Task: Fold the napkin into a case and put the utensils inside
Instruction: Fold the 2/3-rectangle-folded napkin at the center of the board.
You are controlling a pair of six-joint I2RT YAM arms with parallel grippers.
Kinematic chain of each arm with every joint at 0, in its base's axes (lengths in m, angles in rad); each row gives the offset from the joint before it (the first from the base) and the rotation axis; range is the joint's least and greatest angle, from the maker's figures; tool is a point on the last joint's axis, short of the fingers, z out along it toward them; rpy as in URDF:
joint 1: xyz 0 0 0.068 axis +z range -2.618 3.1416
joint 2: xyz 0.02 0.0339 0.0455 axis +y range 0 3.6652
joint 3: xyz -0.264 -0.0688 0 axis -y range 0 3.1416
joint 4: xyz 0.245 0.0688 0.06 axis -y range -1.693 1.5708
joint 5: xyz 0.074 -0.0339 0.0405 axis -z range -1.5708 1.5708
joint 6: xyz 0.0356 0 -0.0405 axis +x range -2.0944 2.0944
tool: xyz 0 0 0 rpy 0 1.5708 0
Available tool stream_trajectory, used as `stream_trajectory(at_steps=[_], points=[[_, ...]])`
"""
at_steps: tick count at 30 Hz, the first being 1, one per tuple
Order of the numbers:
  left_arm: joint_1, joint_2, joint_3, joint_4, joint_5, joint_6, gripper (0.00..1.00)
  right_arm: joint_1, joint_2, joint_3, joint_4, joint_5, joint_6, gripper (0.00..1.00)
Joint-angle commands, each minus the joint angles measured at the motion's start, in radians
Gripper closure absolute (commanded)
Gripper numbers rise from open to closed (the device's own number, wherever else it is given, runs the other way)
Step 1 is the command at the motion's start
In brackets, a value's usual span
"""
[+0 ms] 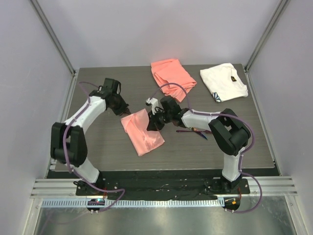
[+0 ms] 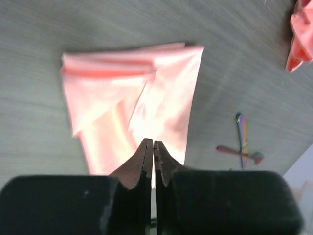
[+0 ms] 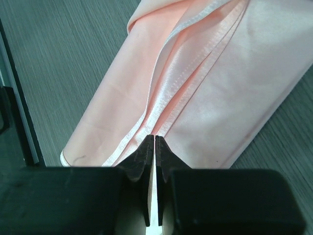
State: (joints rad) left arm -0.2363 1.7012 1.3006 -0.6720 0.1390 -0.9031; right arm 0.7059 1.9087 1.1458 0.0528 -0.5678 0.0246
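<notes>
The glossy pale-pink napkin (image 1: 142, 132) lies partly folded mid-table, with layered pleats showing (image 2: 132, 98) (image 3: 195, 83). My left gripper (image 1: 122, 109) is at its far left corner, jaws pressed together with nothing between them. My right gripper (image 1: 155, 122) is at its far right edge, shut on a hemmed fold (image 3: 154, 137). The two dark iridescent utensils (image 1: 193, 130) lie crossed on the table right of the napkin (image 2: 241, 147), under the right arm.
A thicker coral-orange cloth (image 1: 172, 77) (image 2: 301, 34) lies crumpled at the back centre. A white cloth with a dark mark (image 1: 224, 82) sits at the back right. Walls close the table on three sides.
</notes>
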Motion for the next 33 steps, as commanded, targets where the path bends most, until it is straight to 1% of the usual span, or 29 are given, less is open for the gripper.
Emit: stream_trajectory(at_steps=[1,4,5,7,10,11,15,16,17,19,22,24,28,30,33], points=[[-0.005,-0.152,-0.138,-0.028,0.017,0.021,1.00,-0.016,-0.097,-0.049,0.077,0.012,0.090,0.88],[-0.021,-0.153,-0.202,0.011,0.033,0.003,1.00,-0.016,-0.099,-0.083,0.111,0.003,0.136,0.87],[-0.029,-0.128,-0.207,0.014,0.040,0.000,1.00,-0.017,-0.096,-0.087,0.119,-0.001,0.155,0.88],[-0.037,-0.100,-0.211,0.041,0.048,-0.008,1.00,-0.017,-0.099,-0.103,0.131,0.012,0.173,0.92],[-0.058,-0.026,-0.189,0.077,0.040,-0.016,1.00,-0.025,-0.122,-0.141,0.185,0.042,0.213,0.92],[-0.061,-0.005,-0.179,0.087,0.045,-0.017,1.00,-0.029,-0.122,-0.146,0.188,0.043,0.219,0.88],[-0.063,0.096,-0.140,0.138,0.073,-0.023,1.00,-0.062,-0.122,-0.155,0.150,0.060,0.233,0.82],[-0.066,0.112,-0.132,0.135,0.036,-0.020,1.00,-0.069,-0.129,-0.167,0.156,0.069,0.242,0.79],[-0.067,0.135,-0.120,0.120,0.025,-0.022,1.00,-0.077,-0.149,-0.181,0.188,0.075,0.251,0.72],[-0.066,0.176,-0.112,0.133,0.066,-0.019,1.00,-0.097,-0.163,-0.204,0.199,0.068,0.259,0.65],[-0.078,0.149,-0.127,0.172,0.056,-0.030,1.00,-0.105,-0.171,-0.201,0.156,0.086,0.244,0.59],[-0.080,0.120,-0.138,0.157,0.045,-0.026,1.00,-0.117,-0.168,-0.207,0.137,0.083,0.261,0.58],[-0.080,0.042,-0.149,0.111,0.040,0.001,1.00,-0.132,-0.189,-0.282,0.217,0.080,0.327,0.49],[-0.080,0.008,-0.155,0.112,0.073,0.001,0.96,-0.132,-0.185,-0.302,0.220,0.063,0.327,0.47],[-0.080,0.020,-0.149,0.133,0.103,-0.011,0.95,-0.132,-0.186,-0.340,0.243,0.072,0.333,0.46]])
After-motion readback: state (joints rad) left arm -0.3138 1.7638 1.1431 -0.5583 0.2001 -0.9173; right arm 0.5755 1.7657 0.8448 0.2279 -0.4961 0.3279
